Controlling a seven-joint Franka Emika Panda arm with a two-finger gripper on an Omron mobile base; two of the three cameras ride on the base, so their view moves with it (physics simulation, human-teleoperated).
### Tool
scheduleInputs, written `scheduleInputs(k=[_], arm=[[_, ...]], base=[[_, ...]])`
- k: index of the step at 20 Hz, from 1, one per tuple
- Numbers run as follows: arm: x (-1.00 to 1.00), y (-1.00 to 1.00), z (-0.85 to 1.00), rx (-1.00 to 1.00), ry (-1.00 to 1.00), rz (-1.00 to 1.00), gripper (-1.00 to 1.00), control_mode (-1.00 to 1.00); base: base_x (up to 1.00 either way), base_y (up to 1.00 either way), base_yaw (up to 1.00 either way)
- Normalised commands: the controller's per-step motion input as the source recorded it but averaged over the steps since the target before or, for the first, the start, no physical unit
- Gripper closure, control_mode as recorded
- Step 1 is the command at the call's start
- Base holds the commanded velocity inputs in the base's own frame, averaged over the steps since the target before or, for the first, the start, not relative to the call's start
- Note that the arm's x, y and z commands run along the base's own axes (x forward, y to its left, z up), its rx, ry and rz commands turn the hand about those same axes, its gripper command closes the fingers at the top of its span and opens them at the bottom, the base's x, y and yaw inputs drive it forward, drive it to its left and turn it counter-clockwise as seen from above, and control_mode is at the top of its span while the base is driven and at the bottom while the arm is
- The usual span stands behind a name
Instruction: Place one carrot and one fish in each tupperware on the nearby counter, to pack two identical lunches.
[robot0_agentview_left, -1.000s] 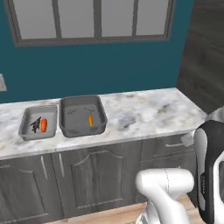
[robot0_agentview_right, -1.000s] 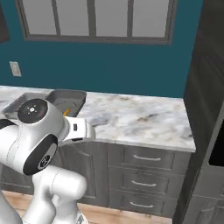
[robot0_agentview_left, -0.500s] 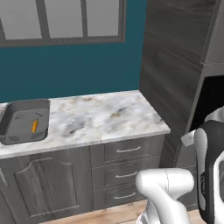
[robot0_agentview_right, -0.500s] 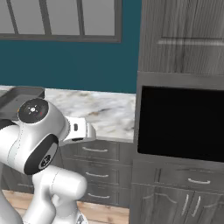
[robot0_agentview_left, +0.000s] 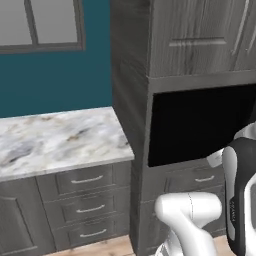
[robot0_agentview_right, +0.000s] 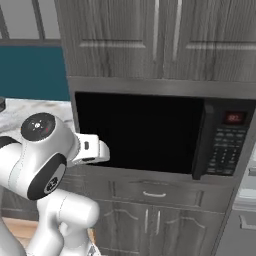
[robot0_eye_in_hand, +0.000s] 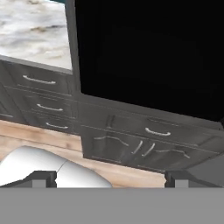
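The marbled counter (robot0_agentview_left: 60, 135) lies at the left of the left base view, and its right end meets a tall dark cabinet. The hand view catches a corner of this counter (robot0_eye_in_hand: 30, 26) at its top left. My gripper (robot0_eye_in_hand: 110, 178) is open, its two dark fingertips (robot0_eye_in_hand: 43, 177) wide apart with nothing between them. It points at the cabinet front below a black microwave (robot0_eye_in_hand: 148, 52). The tupperware, carrot and fish are out of view.
The microwave (robot0_agentview_right: 150, 130) is built into the tall wood-grain cabinet (robot0_agentview_left: 190, 40), with its control panel (robot0_agentview_right: 225, 142) at the right. Drawers (robot0_agentview_left: 87, 180) sit under the counter, and cabinet doors (robot0_eye_in_hand: 140, 148) under the microwave. Wooden floor (robot0_eye_in_hand: 39, 133) shows below.
The whole picture has shifted left, so the base has moved right. The two trays on the counter left the views and the microwave cabinet came in. The gripper stayed open.
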Motion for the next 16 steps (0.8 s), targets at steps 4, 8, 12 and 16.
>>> scheduleInputs(k=[4,8,12,16], arm=[[0.00,0.00,0.00,0.00,0.00,0.00,-1.00,1.00],[0.00,0.00,0.00,0.00,0.00,0.00,-1.00,1.00],[0.00,0.00,0.00,0.00,0.00,0.00,-1.00,1.00],[0.00,0.00,0.00,0.00,0.00,0.00,-1.00,1.00]], base=[[-0.03,-1.00,-0.06],[0.00,-1.00,-0.04],[0.00,-1.00,-0.03],[0.00,-1.00,-0.03]])
